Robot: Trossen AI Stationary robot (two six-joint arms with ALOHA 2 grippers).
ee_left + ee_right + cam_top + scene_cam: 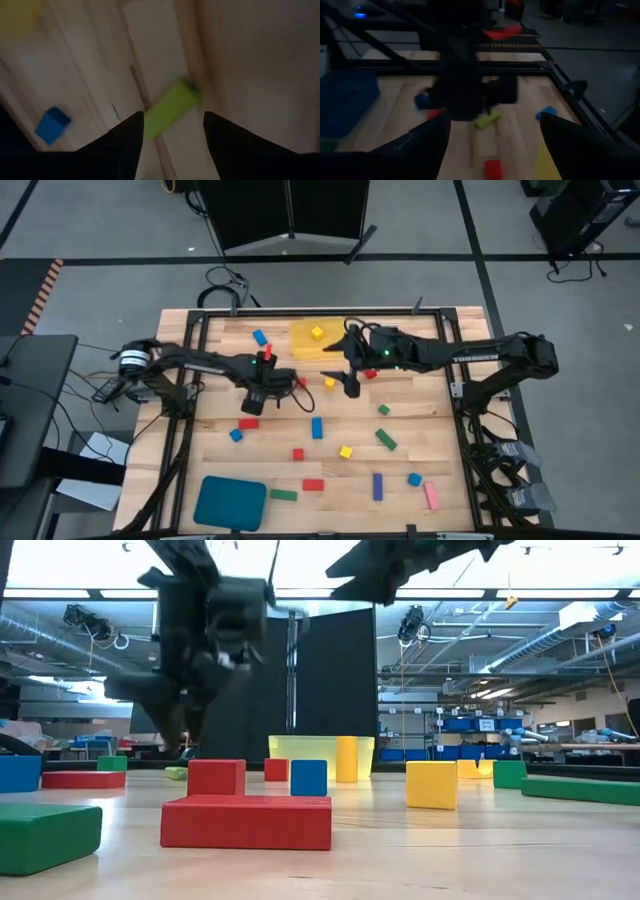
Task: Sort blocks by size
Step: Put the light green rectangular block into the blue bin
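The left gripper (262, 402) hung over the middle-left of the table (440, 430), its fingers (127, 145) spread apart with nothing between them. In the left wrist view a light green bar (170, 107) lay on the wood just ahead of that gap, with a small blue cube (51, 125) off to one side. The right gripper (350, 383) stood near the table's centre, just beside the translucent yellow tray (318, 340), jaws wide and empty. A yellow cube (317, 332) already sat in that tray. The remaining blocks lay scattered across the table; the teal tray (231, 502) at the near left corner appeared empty.

Risks, as judged from this position:
- The green bar lay at an angle to the left fingers. A descent without wrist rotation could pinch it corner-to-corner and twist or eject it.
- Both grippers worked near each other at mid-table. Simultaneous travel could cause contact between the arms.
- A red block (248, 423) lay near the left gripper and could be knocked aside on descent.
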